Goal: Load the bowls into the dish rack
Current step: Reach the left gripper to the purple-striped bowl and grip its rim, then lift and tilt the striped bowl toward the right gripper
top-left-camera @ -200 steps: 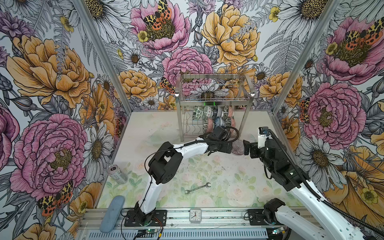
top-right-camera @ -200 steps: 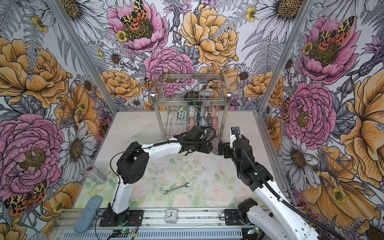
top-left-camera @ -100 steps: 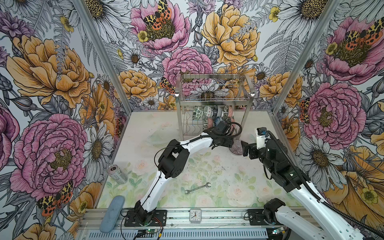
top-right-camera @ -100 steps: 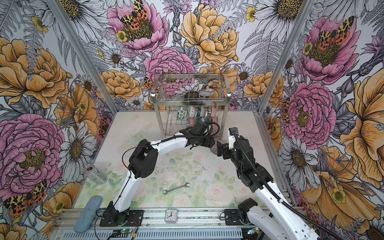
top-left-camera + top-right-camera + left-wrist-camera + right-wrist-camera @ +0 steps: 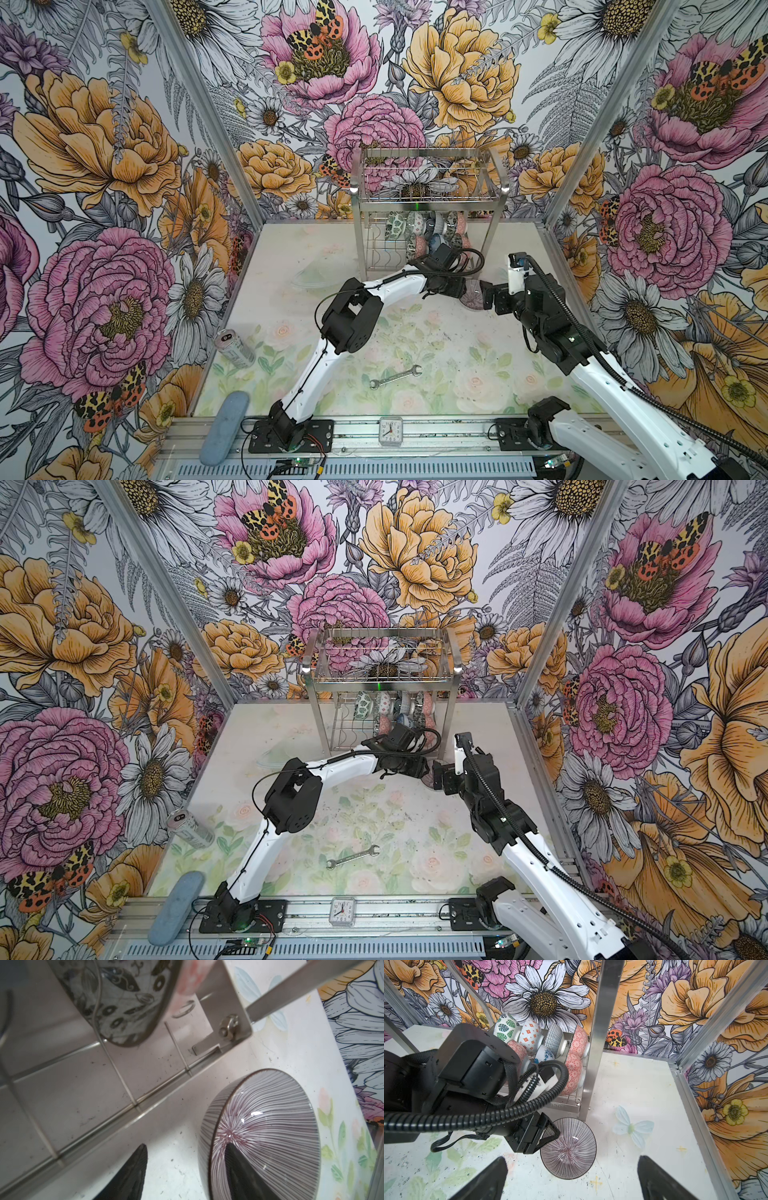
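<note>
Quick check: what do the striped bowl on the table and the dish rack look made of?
The striped bowl looks like glazed ceramic: glossy inside, sharp light glints over fine painted lines. The dish rack looks like polished metal, probably stainless steel: shiny flat legs, thin bright wires.

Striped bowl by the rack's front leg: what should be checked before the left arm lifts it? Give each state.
1. Rim of the striped bowl straddled by the left gripper: ok, one finger inside, one outside.
2. Grip firm: not ok, the outer finger stands off the wall.
3. The right gripper clear: ok, open, touching nothing.
4. Free slots in the dish rack: ok, lower shelf bare on the left in both top views.
5. Bowl clear of the rack leg: ok, bare table between them.
</note>
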Robot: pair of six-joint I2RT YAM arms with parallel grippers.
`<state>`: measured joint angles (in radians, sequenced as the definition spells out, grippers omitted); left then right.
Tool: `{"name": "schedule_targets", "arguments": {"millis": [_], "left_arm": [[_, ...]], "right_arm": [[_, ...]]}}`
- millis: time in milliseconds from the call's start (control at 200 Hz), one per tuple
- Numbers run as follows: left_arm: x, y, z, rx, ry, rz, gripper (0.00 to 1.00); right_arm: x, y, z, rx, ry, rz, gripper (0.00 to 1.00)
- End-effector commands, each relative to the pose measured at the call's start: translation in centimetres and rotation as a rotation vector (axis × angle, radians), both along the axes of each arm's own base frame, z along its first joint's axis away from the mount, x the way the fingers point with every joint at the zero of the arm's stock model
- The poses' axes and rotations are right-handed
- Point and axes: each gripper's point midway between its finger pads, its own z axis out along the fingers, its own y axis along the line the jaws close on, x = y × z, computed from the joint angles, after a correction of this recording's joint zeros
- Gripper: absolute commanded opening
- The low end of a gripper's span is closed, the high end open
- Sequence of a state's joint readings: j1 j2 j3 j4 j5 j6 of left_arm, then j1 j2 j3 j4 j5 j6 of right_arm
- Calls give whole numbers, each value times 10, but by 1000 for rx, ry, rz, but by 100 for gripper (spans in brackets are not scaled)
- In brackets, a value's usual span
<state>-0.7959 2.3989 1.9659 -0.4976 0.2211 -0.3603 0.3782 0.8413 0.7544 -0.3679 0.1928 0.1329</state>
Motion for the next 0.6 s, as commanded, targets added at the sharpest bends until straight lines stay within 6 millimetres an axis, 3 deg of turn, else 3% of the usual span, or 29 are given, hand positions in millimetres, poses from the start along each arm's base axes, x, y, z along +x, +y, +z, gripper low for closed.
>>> {"name": "schedule_targets", "arguments": {"millis": [0,275,435,595], "left_arm": [[-2,-7,-8,-17,30,-34,55],[-3,-16,-9,-29,40,-48,36],[-5,-16,-4,-25,37,-52,17],[-8,-12,6,-26,28,-54,4]], "right_arm": [[3,1,6,16,-30,8,100],[2,-4,7,24,-32,0,100],[3,-5,9,29,-36,-1,100],[1,-5,14,40,-50,4,100]]}}
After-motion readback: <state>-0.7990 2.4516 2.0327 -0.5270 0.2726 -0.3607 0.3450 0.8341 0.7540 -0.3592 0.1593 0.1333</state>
